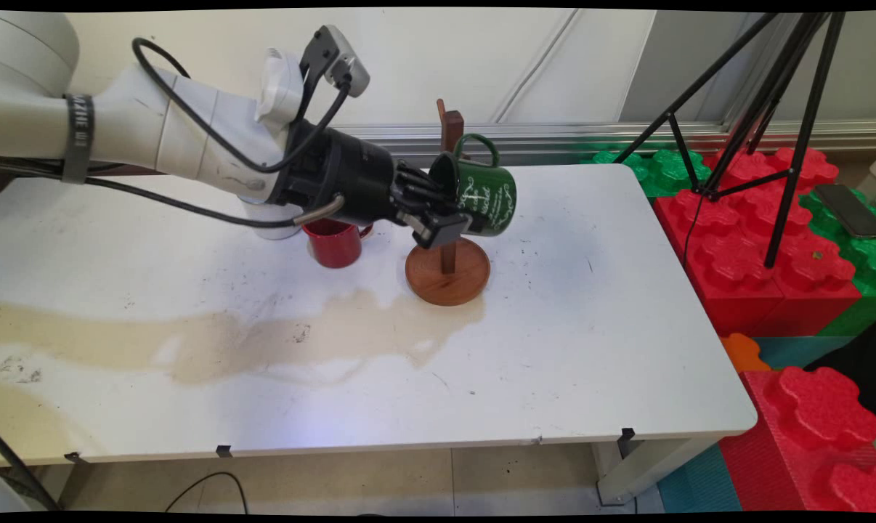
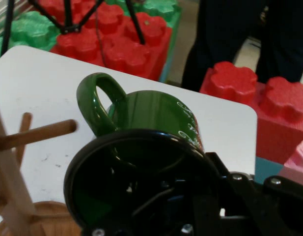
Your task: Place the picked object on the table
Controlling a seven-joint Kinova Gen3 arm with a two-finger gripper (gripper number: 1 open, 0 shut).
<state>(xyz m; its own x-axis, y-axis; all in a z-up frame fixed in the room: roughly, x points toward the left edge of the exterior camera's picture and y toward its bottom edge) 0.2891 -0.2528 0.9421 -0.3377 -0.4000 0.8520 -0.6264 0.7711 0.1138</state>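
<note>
Green mug [image 1: 485,200] held off the counter, tipped on its side, mouth toward the arm, handle [image 1: 478,145] uppermost. White lettering on its wall. The gripper [image 1: 438,214] has its jaws clamped on the mug's rim, one finger inside the mouth, one outside below.

In the hand view the mug [image 2: 156,118] fills the middle, handle up and to the left, its dark mouth against the gripper's linkage.

Directly behind and under the mug: a wooden mug stand [image 1: 448,270], round base on the counter, upright post rising behind the mug, post top showing just left of the handle. In the hand view one peg [image 2: 41,133] of the stand points toward the handle, close beside it but apart.

Red mug [image 1: 334,243] stands upright on the counter left of the stand's base, partly hidden under the arm's wrist.

White counter [image 1: 590,327], scuffed, with the arm's broad tan shadow [image 1: 264,338] running from the left edge to the stand's base.

Right of the counter: red and green foam blocks [image 1: 757,240] with a black tripod [image 1: 772,116] standing on them. A dark phone [image 1: 848,209] lies on a block at far right.
</note>
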